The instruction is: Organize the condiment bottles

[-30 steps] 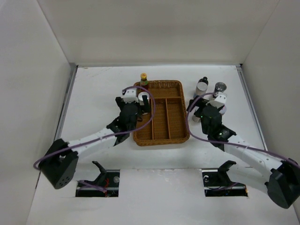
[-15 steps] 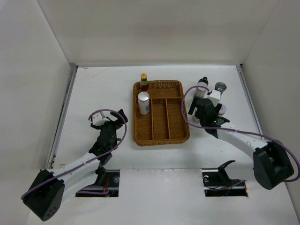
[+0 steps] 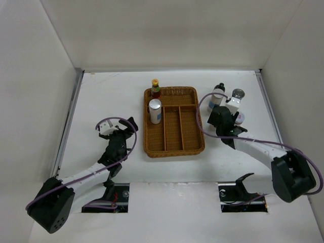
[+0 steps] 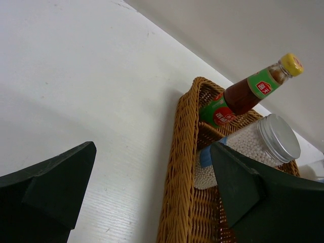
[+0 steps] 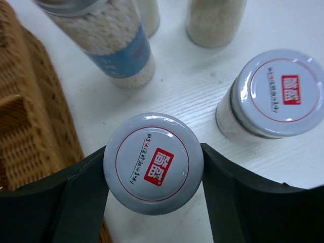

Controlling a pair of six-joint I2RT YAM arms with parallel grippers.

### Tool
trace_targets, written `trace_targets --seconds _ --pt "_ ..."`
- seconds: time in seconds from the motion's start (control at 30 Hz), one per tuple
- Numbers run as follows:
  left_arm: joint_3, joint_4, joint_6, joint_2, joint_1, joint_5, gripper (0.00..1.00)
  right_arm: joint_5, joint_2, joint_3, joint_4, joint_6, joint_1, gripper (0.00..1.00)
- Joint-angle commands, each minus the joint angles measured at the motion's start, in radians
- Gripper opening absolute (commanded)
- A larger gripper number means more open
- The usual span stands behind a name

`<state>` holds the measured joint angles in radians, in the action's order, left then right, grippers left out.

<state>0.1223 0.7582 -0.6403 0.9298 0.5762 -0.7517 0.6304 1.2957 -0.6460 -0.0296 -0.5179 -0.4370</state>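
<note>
Gripper of the right arm (image 5: 153, 169) clamped on a short red-labelled jar (image 5: 153, 163) upright on the worktop (image 5: 202, 96) beside the wicker tray (image 5: 30, 126), a second jar (image 5: 276, 93) near. Left gripper (image 4: 152, 152) released, empty; red sauce bottle (image 4: 243, 93) and silver-lidded cylinder (image 4: 248, 144) stand in the tray's left side.

surface: white table (image 3: 101, 96) | on it: wicker tray (image 3: 190, 132), jars (image 5: 276, 93) beside tray

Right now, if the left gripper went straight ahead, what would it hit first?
Probably the side wall of the wicker tray, with only bare table before it. The silver-lidded jar and red sauce bottle stand behind that wall. Depth is unclear.
</note>
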Motion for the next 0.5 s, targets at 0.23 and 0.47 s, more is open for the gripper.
trace_targets --seconds 0.23,0.47 --pt "-0.001 0.058 -0.015 0.007 -0.012 0.023 1.00 0.011 -0.115 -0.226 -0.224 0.167 -0.294 0.55" --pt "-0.018 0.047 -0.013 -0.043 -0.029 0.026 1.00 -0.115 0.152 -0.397 -0.303 0.147 -0.412 0.55"
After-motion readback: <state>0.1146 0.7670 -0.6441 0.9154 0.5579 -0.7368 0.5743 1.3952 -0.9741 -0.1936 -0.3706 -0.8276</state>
